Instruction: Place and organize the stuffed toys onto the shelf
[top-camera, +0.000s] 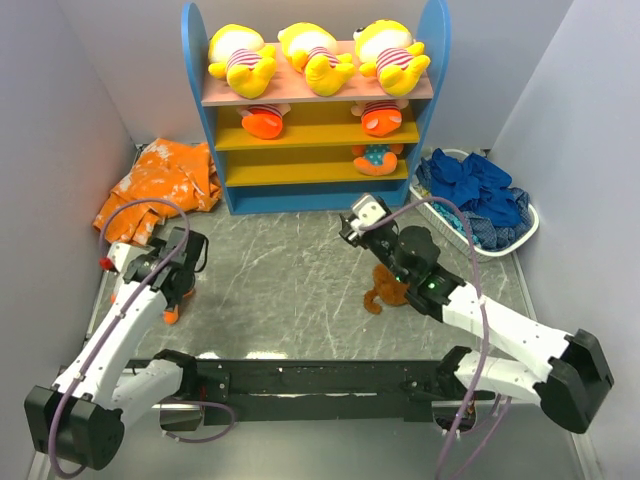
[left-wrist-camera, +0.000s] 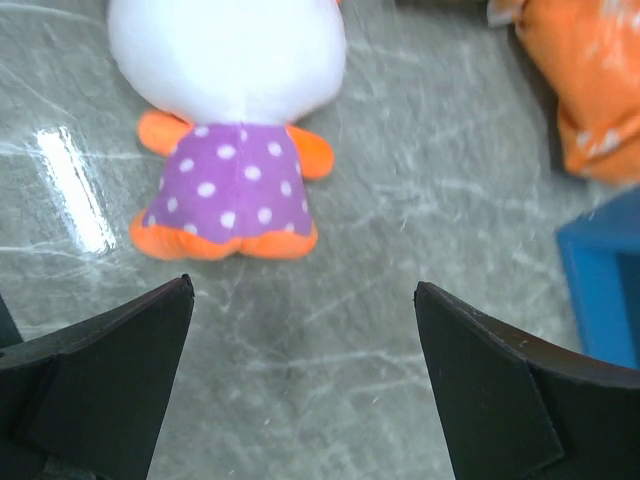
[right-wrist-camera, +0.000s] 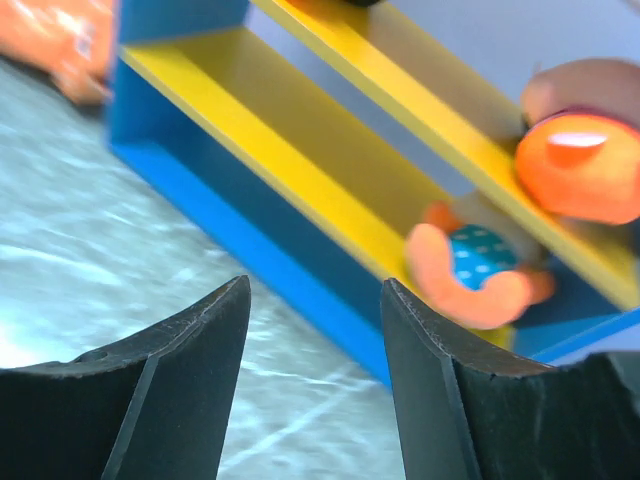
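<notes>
Purple toy — white dots, orange limbs; shelf blue-yellow-pink.

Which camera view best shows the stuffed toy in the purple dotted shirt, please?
The left wrist view: the purple-dotted toy lies unobstructed on the table, just beyond the left gripper. From the top external view the left arm hides it except an orange limb. The right wrist view misses it entirely.

The left end effector hangs open near a purple-dotted, orange-limbed toy on the table.
</notes>
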